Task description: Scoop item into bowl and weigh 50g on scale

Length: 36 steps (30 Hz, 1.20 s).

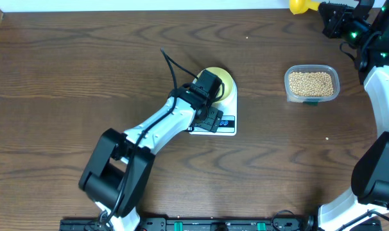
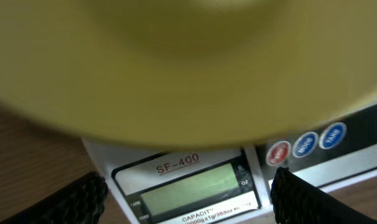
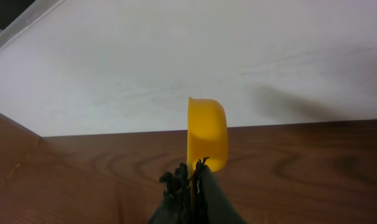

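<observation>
Seen from my remote station, a dark brown wood-grain table (image 1: 66,70) fills the overhead view, with long wavy grain streaking its surface. A plain white wall (image 3: 176,56) rises along the table's far edge, and a soft grey shadow lies across it. A black rail (image 1: 156,224) with green fittings runs along the table's near edge. The light falls soft and even across the wood.

Left pincer (image 2: 188,193) gapes wide, arm stretched forward; right pincer (image 3: 190,177) clamped tight.

Even, bright light; L wrist bowl (image 2: 176,62) blurred, prob. too close.
</observation>
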Each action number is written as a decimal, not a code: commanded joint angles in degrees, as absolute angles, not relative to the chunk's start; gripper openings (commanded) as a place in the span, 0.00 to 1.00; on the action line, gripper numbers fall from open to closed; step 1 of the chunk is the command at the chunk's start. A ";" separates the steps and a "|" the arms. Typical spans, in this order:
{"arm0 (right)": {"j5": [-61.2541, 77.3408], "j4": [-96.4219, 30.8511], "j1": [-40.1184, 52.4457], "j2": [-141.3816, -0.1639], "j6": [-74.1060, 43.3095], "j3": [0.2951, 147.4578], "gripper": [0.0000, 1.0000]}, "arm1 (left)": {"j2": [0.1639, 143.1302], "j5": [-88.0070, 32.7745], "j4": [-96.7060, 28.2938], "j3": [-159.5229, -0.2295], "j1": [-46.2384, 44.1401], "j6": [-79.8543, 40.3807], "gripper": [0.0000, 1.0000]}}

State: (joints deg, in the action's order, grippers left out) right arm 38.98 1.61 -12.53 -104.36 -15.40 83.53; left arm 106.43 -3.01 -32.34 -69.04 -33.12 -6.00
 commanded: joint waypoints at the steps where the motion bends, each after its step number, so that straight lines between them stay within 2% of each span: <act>1: 39.11 1.93 -12.27 -104.18 -14.52 84.44 0.01 | 107.07 -2.28 -32.27 -68.55 -33.26 -6.31 0.86; 36: 39.11 1.76 -12.27 -104.18 -14.52 84.44 0.01 | 107.07 -2.24 -28.21 -68.55 -33.26 -2.17 0.86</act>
State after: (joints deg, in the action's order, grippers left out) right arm 38.98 1.56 -12.53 -104.36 -15.40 83.53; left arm 106.78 -3.01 -28.21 -69.04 -33.12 -2.94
